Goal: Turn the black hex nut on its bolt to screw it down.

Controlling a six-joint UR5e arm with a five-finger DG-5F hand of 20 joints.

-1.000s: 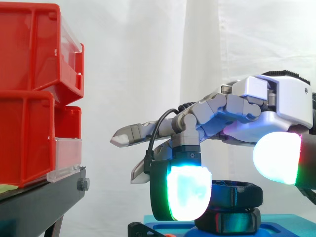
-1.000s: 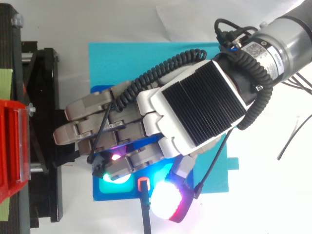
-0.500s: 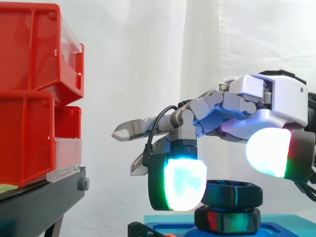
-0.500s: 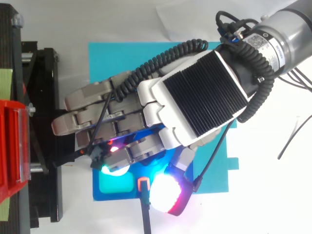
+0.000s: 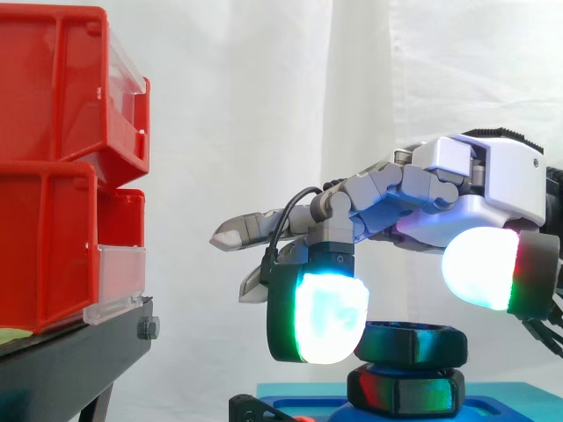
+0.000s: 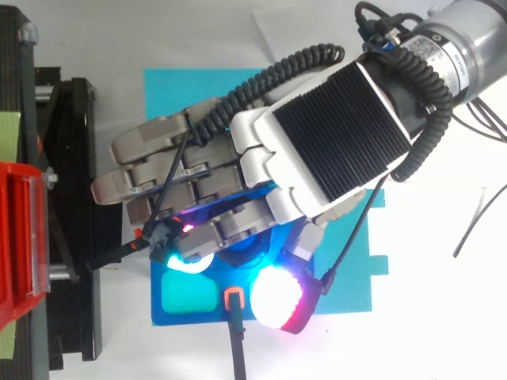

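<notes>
Between 3 and 4 o'clock in the side view, closest to us, the hand's (image 5: 479, 180) thumb pad (image 5: 482, 268) glows white and red. It hangs just above the 3 o'clock side of the black hex nut (image 5: 413, 343) and does not touch it. One finger is bent down. Its blue-green pad (image 5: 327, 316) sits right by the nut's 9 o'clock side. I think it touches, but I cannot be sure. The other fingers reach out flat toward 9 o'clock. So the hand is loose and is not squeezing the nut. I think it opens like this so that thumb and finger can let go of the nut.

The nut sits just on top of a second black hex piece (image 5: 406, 391). That piece stands on a blue base (image 5: 510, 406), which I think keeps the bolt from moving. The bolt's thread is hidden, so I cannot tell how much turning is left.

Farther back, at 9 o'clock, red bins (image 5: 53, 167) rest on a black stand (image 5: 70, 369), well apart from the hand. Last comes the white curtain (image 5: 264, 105).
</notes>
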